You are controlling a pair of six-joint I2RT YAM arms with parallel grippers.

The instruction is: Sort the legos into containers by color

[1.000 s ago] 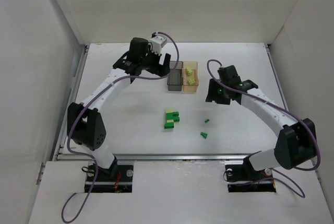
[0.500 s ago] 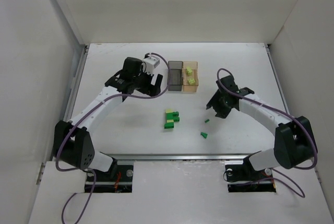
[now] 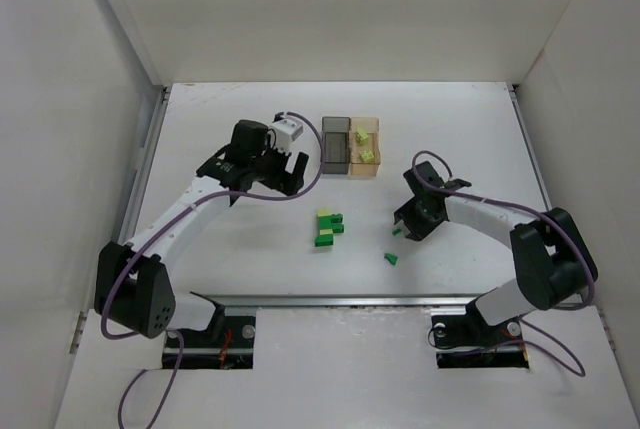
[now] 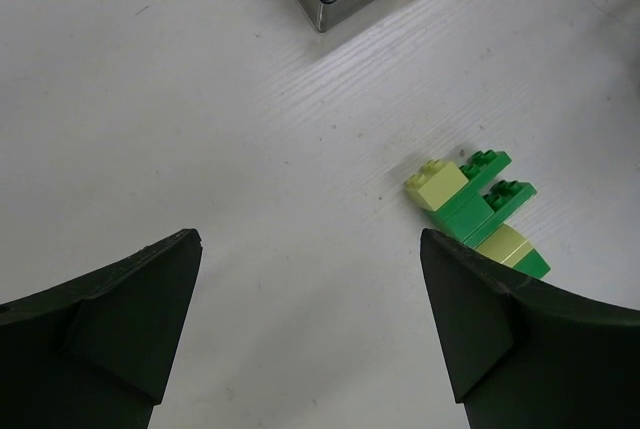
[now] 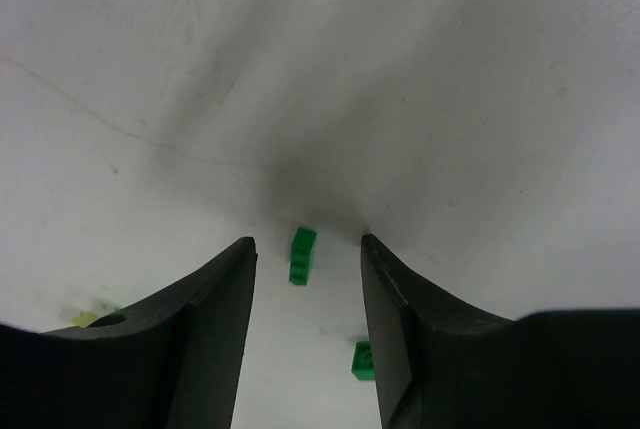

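Two small square translucent plastic containers (image 3: 349,149) stand joined side by side: a smoky dark grey box (image 3: 335,149) on the left and a pale orange-tan box (image 3: 372,171) on the right. Two pale yellow-green plastic legos (image 3: 362,136) lie inside the orange-tan box.

Toward the arms from the dark grey box, well apart from it, a clump of dark green and pale yellow-green legos (image 3: 328,227) lies pressed together on the white table (image 3: 220,249).

Toward the arms and to the right of the orange-tan box lies a single tiny dark green lego (image 5: 301,255). The right gripper (image 5: 306,241) is low over it, its jaws parted with the brick between them and a gap showing on each side; they are not clamped on it. A second loose dark green lego (image 3: 391,258) lies farther from the containers, nearer the arms.

The left gripper (image 4: 308,249) hangs to the left of the dark grey box, spread wide and holding nothing; its wrist view takes in that box's corner and the clump.
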